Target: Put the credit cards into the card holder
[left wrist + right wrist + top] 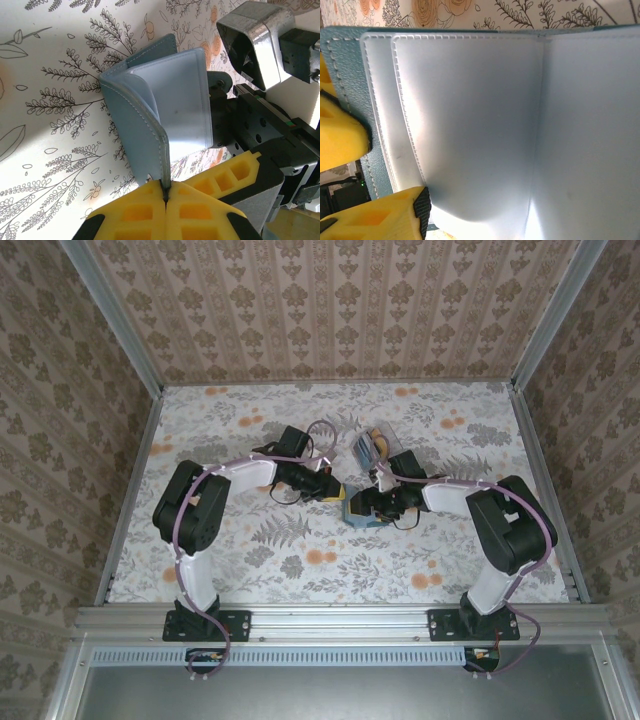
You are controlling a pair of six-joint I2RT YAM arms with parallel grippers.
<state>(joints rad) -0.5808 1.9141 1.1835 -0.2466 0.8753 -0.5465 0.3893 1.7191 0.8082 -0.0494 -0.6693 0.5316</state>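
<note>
Top view: the credit cards (368, 445) lay on the worktop (250, 550), just beyond both arms.
Left wrist: the left tool (165, 194) was clamped on the light, floppy card holder (140, 120) by its stitched edge, the firmest hold.
Right wrist: the right tool (395, 172) straddled a slick sleeve; I couldn't tell if it was pinching.

You can read no text, label, brand, number or sign anywhere. The card holder (135, 130), lying from centre towards 12 o'clock in the left wrist view, shows only a plain stitched cover and blank pale sleeves.
</note>
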